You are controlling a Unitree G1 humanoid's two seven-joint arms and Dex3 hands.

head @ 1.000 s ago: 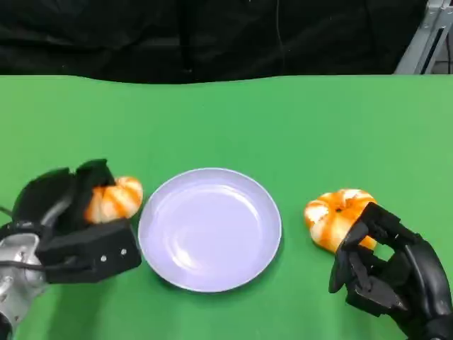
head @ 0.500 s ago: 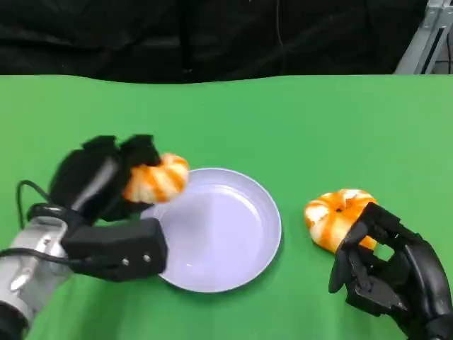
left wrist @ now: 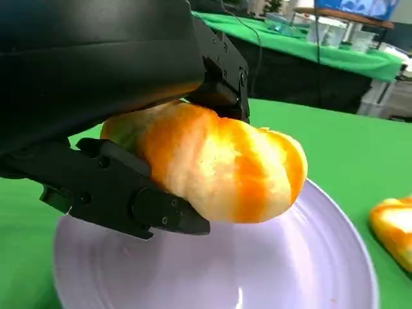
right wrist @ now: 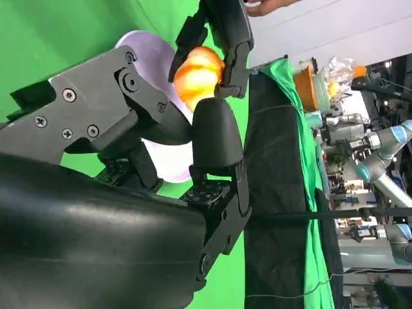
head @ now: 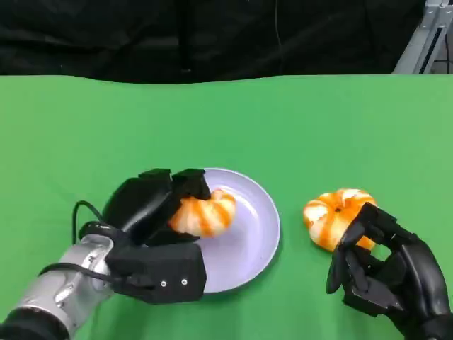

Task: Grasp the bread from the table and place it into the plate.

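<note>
My left hand (head: 150,207) grips an orange-and-white striped bread roll (head: 202,215) and holds it over the left part of the lilac plate (head: 253,225). In the left wrist view the roll (left wrist: 222,166) sits between black fingers (left wrist: 122,196) just above the plate (left wrist: 309,270). A second striped roll (head: 334,214) lies on the green table right of the plate. My right hand (head: 386,273) rests just in front of that roll, fingers closed and holding nothing. The right wrist view looks past my right hand (right wrist: 103,193) to the held roll (right wrist: 196,74).
The green table (head: 226,120) stretches wide behind the plate to a black backdrop. A metal frame (head: 425,35) stands at the far right corner. The second roll (left wrist: 396,228) lies close to the plate's rim.
My left hand has carried the roll from the table left of the plate rightwards to above the plate. The right hand and the second roll have stayed put.
</note>
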